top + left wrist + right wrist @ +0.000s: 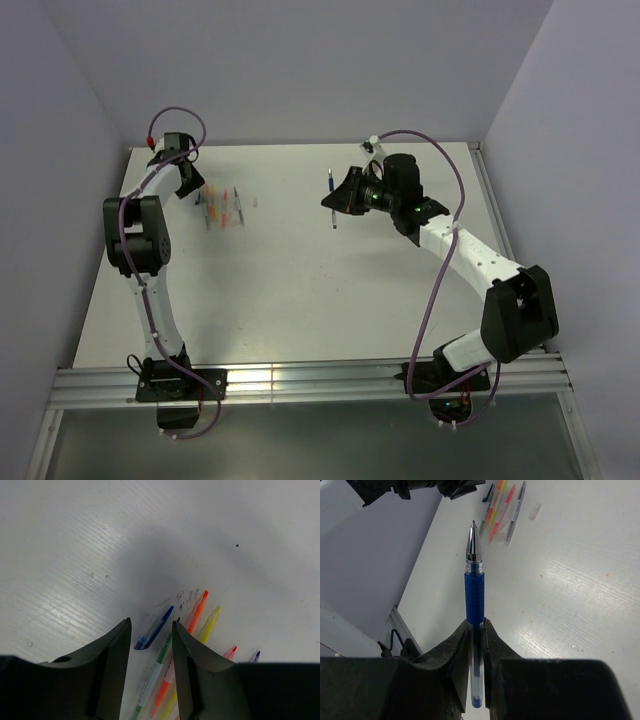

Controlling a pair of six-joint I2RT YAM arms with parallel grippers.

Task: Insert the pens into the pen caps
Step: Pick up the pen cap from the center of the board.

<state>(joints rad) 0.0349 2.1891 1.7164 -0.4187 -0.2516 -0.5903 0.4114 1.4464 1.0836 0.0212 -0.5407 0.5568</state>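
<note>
Two grippers work over the white table. The right gripper is clamped on a blue pen. Its fingers pinch the clear barrel just below the blue rubber grip, and the metal writing tip points toward the upper middle of the right wrist view. In the top view this pen sits a little above the centre of the frame. The left gripper is at the upper left of the top view, with its jaws standing apart and gripping nothing. In the left wrist view a blue cap lies on the table in the gap between the two fingertips, slanting from lower left to upper right. Whether either finger touches it cannot be told. Just right of the cap, the loose pens lie roughly parallel in the lower middle of that frame: green, orange and yellow, with a red and a purple tip at the lower right. In the right wrist view the same group lies at the top centre, and a small clear cap lies just to its right, apart from it.
</note>
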